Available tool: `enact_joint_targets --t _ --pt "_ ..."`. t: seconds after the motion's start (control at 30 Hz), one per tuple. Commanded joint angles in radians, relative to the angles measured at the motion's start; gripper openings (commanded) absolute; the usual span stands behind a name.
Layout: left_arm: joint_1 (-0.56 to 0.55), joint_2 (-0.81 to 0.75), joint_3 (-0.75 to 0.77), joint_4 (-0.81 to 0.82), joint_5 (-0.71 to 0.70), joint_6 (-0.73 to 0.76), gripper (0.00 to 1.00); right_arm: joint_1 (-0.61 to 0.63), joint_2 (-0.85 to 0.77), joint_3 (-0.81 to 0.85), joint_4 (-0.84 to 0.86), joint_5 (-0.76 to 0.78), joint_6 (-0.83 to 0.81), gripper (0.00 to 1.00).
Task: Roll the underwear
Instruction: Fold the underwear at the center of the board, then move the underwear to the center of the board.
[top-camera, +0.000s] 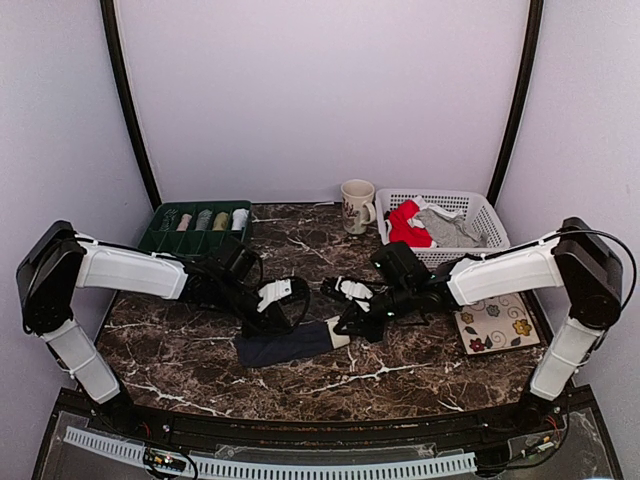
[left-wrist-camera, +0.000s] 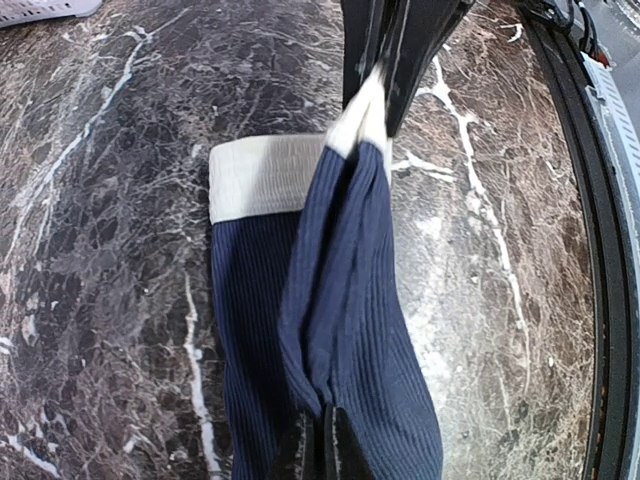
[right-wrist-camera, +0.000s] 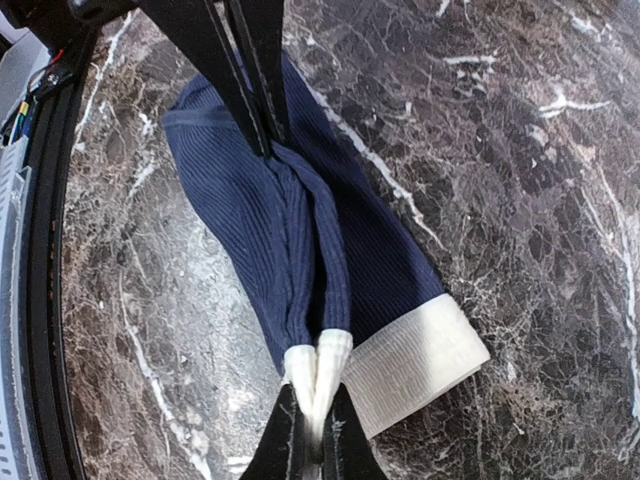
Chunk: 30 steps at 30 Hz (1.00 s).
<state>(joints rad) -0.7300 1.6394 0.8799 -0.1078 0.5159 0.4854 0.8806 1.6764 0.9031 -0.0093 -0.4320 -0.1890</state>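
Wrist views: left fingers (left-wrist-camera: 297, 452) clamp navy underwear (left-wrist-camera: 350, 330) body, right fingers (right-wrist-camera: 281, 446) its white waistband (right-wrist-camera: 410, 365); top and left wrist views show basket (top-camera: 450, 200).

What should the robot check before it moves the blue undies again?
1. Grip of left fingers on the navy underwear: ok, shut on its blue end.
2. Grip of right fingers on the white waistband: ok, shut.
3. Bottom layer resting on the marble table: ok.
4. Cloth apart from the mug and basket: ok.
5. Roll started: not ok, only a raised fold.
6. Grip firm enough to pull: cannot tell.
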Motion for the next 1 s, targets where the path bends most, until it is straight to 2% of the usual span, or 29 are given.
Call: enact_joint_targets --t 0.0,0.2,0.53,0.7,0.83,0.97 --pt "0.016 0.034 0.033 -0.035 0.000 0.021 0.00 -0.022 0.094 0.078 -0.081 -0.039 0.010 0.00" --pt "0.051 0.076 0.029 0.012 0.012 -0.019 0.00 -0.066 0.209 0.185 -0.138 -0.063 0.052 0.00" --pt "0.066 0.177 0.122 -0.060 0.039 -0.012 0.00 -0.095 0.354 0.322 -0.273 -0.133 0.100 0.00" --pt "0.053 0.184 0.134 -0.077 0.087 -0.016 0.00 -0.095 0.328 0.268 -0.353 -0.181 0.141 0.00" --pt "-0.011 0.153 0.121 -0.069 0.133 -0.034 0.00 -0.088 0.244 0.160 -0.387 -0.212 0.185 0.00" --pt "-0.077 0.113 0.100 -0.079 0.175 -0.065 0.00 -0.031 0.131 0.065 -0.406 -0.236 0.234 0.00"
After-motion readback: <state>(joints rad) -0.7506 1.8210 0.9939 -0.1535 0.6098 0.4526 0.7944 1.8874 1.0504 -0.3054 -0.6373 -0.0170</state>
